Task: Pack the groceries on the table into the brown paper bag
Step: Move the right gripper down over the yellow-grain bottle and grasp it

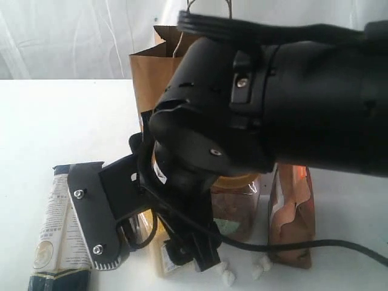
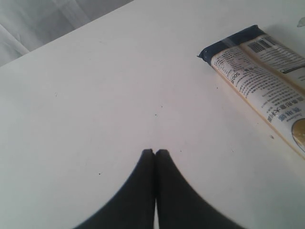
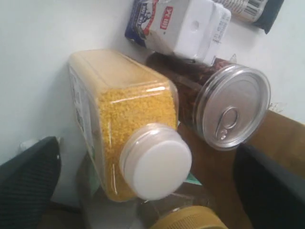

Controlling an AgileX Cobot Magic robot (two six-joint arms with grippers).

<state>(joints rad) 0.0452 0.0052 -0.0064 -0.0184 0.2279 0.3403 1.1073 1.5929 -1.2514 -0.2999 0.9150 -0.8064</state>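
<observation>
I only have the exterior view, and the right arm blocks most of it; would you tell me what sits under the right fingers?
Observer: The right wrist view shows the yellow-grain bottle between them, its white cap towards the camera.
Operator: Are they closed on it?
Observer: No, the right fingers stand wide open, one on either side, clear of it.
Operator: And the left arm?
Observer: The left fingers are shut and empty above bare table, beside the pasta packet.

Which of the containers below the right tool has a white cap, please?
The yellow-grain bottle: the pull-tab can beside it has a metal lid, and the clear jar a yellow one.
</observation>
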